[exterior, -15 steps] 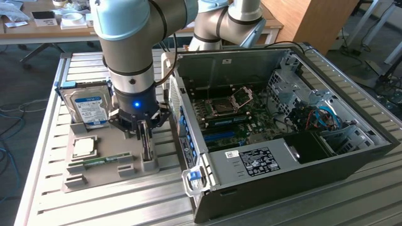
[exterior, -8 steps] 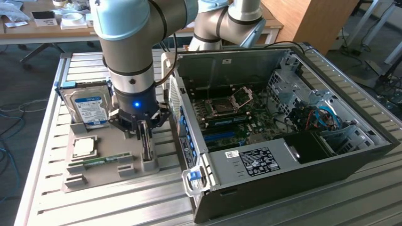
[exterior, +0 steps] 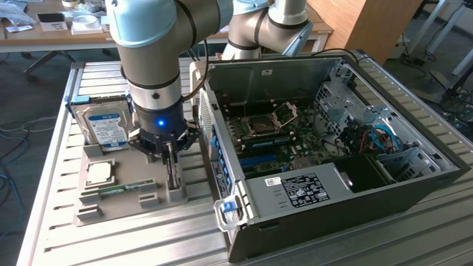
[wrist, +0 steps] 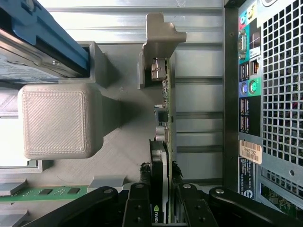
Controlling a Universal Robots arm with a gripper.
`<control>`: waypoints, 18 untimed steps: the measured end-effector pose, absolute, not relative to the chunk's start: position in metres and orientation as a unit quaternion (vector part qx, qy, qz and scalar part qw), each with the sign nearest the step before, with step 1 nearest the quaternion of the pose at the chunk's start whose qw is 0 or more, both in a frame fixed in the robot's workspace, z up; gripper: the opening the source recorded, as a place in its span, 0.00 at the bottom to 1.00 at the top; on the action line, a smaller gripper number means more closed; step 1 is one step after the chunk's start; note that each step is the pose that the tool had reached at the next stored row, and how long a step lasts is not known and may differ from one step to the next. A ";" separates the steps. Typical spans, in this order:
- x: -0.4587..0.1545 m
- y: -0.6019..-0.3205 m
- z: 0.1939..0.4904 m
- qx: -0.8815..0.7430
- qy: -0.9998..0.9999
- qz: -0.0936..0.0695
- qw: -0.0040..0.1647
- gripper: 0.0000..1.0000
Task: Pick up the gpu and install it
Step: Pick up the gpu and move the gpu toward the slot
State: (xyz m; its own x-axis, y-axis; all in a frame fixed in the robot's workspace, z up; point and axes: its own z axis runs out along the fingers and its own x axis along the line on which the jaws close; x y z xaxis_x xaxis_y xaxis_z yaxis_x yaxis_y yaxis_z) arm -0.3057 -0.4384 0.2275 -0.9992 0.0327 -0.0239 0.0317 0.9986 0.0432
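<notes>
Right half of the exterior view is the open PC case, side panel off and motherboard exposed, so that's where the card has to end up. Left of centre, your arm points straight down over the grey fixture tray, which sits just beside the case's rear panel.

You're on the pick step. The gpu stands on edge in its holder on the side of the tray nearest the case. The gripper straddles it, jaws narrowed to about card thickness and pinched on its two faces, as far as I can tell. The card isn't out of the holder yet.

My guess is the lift needs to be dead straight so the card doesn't bind on the holder posts, and high enough to clear the case wall.

Nearby stuff: the hard drive stands upright at the tray's upper left, just beside the gripper. The CPU and the green RAM stick lie lower left, out of the way.
</notes>
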 end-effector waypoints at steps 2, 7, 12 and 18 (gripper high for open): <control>-0.306 -0.438 0.228 0.016 1.000 0.021 0.012 0.27; -0.306 -0.438 0.228 0.016 1.000 0.021 0.012 0.27; -0.306 -0.438 0.228 0.016 1.000 0.021 0.012 0.27; -0.306 -0.438 0.228 0.016 1.000 0.021 0.012 0.27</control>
State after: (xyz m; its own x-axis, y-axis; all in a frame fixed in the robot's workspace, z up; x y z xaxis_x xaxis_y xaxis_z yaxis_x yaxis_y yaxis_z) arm -0.3057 -0.4384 0.2275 -0.9992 0.0328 -0.0239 0.0317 0.9986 0.0432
